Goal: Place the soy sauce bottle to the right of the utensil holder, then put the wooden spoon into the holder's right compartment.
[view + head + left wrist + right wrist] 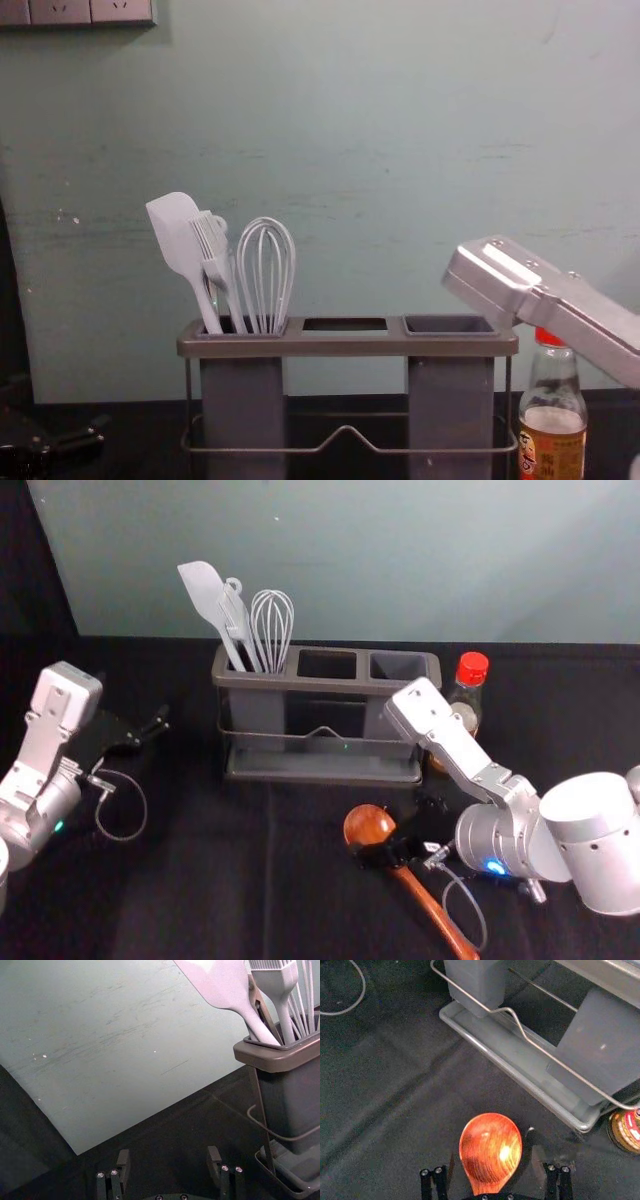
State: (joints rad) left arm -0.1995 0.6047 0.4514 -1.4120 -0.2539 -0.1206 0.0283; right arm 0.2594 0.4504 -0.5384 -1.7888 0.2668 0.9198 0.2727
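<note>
On a dark cloth-covered table [200, 890], utensil holder [322, 763] with a dark frame and grey cups, standing upright before a pale green wall [350, 570]. In the holder's left compartment: white spatula [204, 592], white brush [212, 250] and white whisk [272, 622], all with heads up. Just to the right of the holder: soy sauce bottle [468, 702], upright, with a red cap and brown-and-red label, partly hidden in the head view behind the right arm [510, 840].

In front of the holder, toward its right half: wooden spoon [366, 822], lying on the table with bowl nearest the holder and handle slanting away and rightward. At the spoon's neck, in front of the holder: right gripper [393, 842], released, with fingers parted on either side of the spoon and gaps between. To the left of the holder, apart from it: left gripper [156, 725], released, with fingers spread wide.
</note>
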